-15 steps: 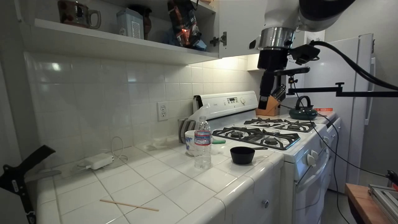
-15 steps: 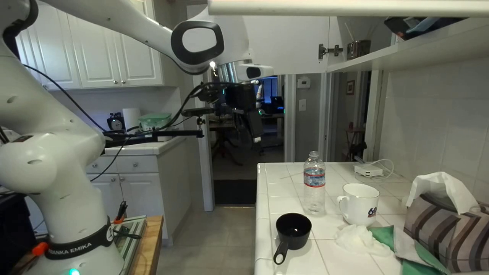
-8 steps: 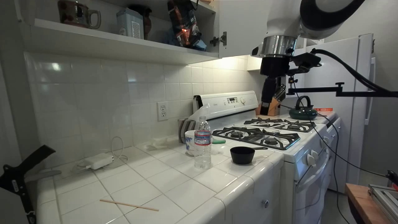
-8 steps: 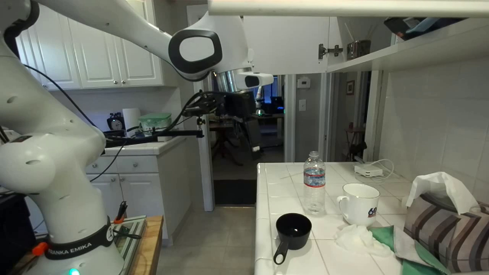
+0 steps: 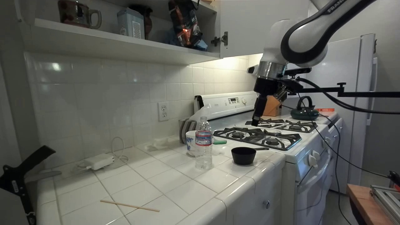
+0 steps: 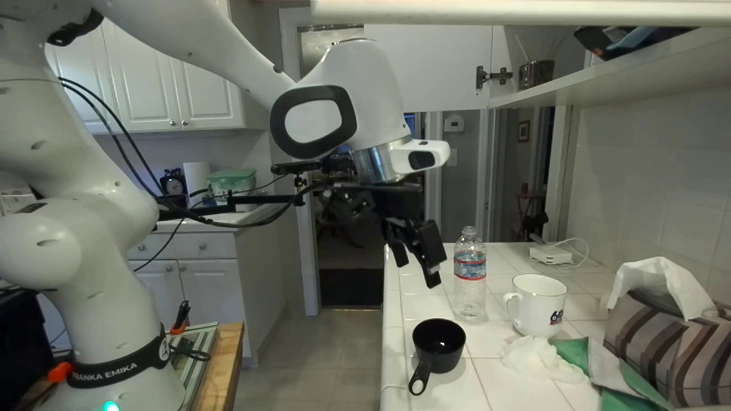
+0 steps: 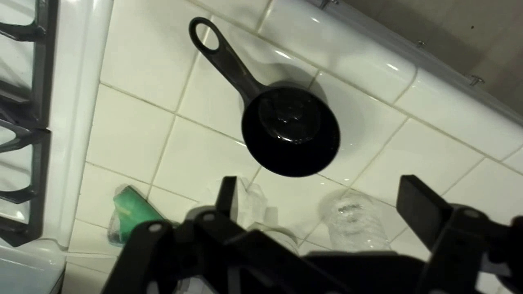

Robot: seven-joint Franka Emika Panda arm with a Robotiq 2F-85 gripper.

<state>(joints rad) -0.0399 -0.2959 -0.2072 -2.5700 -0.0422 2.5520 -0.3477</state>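
White tile counter (image 5: 190,192) below you, stove (image 5: 265,139) alongside, and your gripper (image 7: 320,194) hangs above, spread wide with nothing in its grasp. In the wrist view, the black cup (image 7: 291,130) sits upright near the counter's edge, handle pointing toward the stove. Close by stands the clear bottle (image 6: 470,267), with the white mug (image 6: 537,308) next to that. Careful now: the bottle is tall and looks empty, so clipping it on a low, sideways approach could topple it; press the cup from the wrong side and it might slide off the edge.
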